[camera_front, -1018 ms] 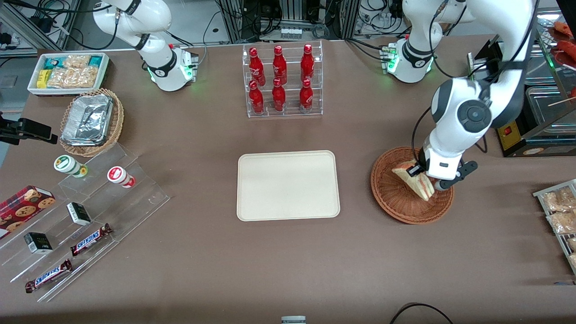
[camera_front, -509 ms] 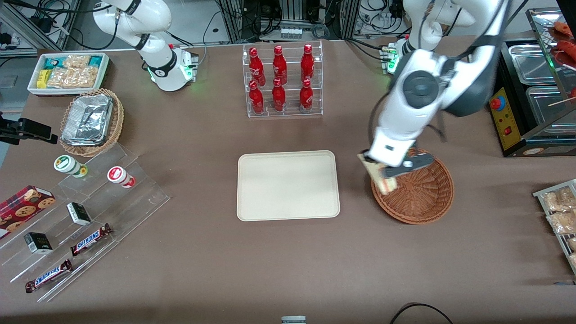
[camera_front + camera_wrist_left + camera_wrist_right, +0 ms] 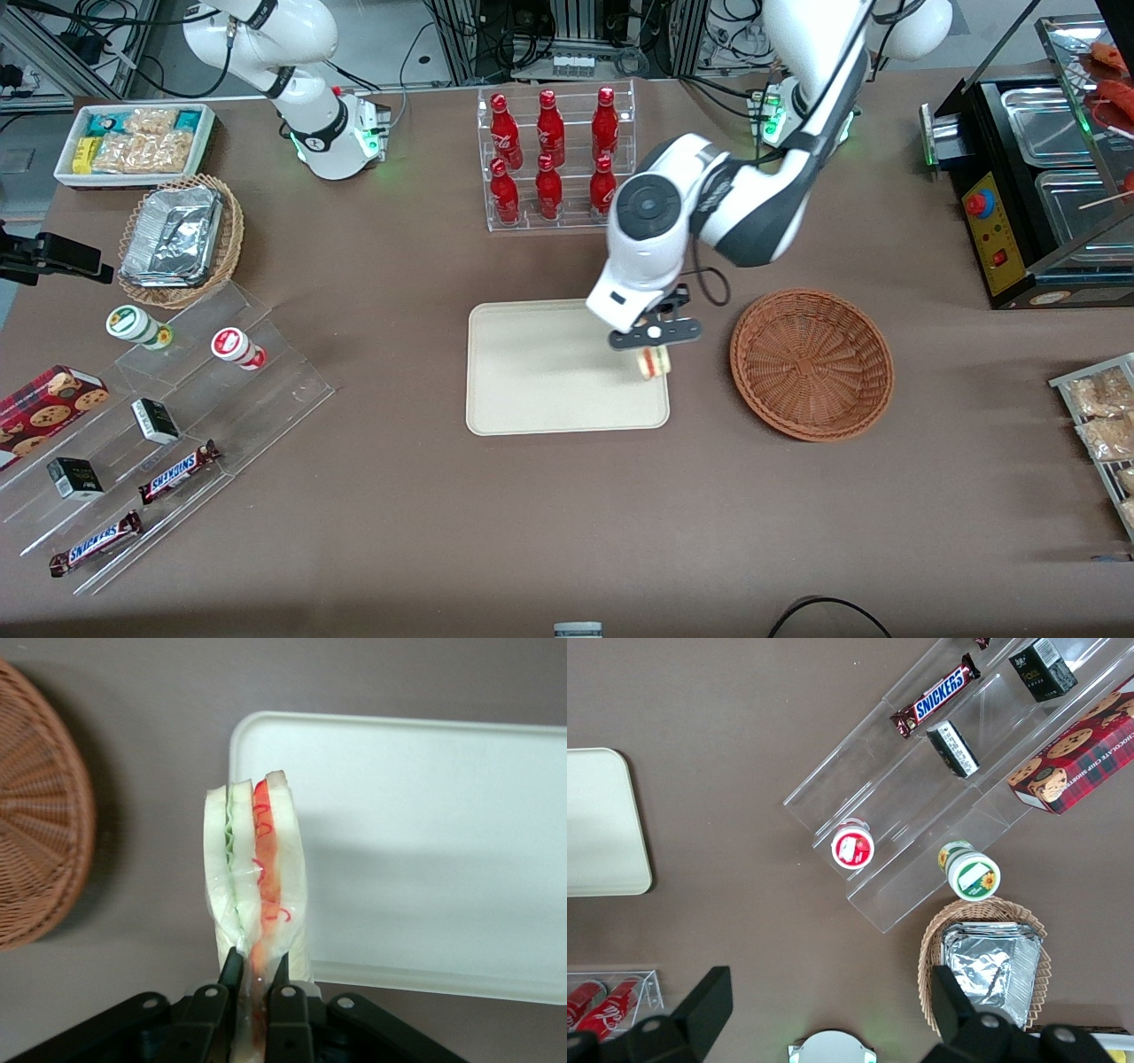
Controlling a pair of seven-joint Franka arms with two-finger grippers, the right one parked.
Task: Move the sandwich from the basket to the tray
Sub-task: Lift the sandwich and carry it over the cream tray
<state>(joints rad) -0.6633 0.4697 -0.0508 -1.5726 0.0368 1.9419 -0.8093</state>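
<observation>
My tool [image 3: 255, 970] grips the sandwich [image 3: 255, 877] above the tray [image 3: 549, 372] edge nearest the basket [image 3: 811, 363]. I should carry it further over the tray, lower gently, then release.

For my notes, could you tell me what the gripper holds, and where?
The gripper pinches the sandwich at one narrow end, over the tray edge.

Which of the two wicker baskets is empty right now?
The reddish-brown basket beside the tray; the tan basket holds foil containers. The claw holds the sandwich over the tray.
</observation>
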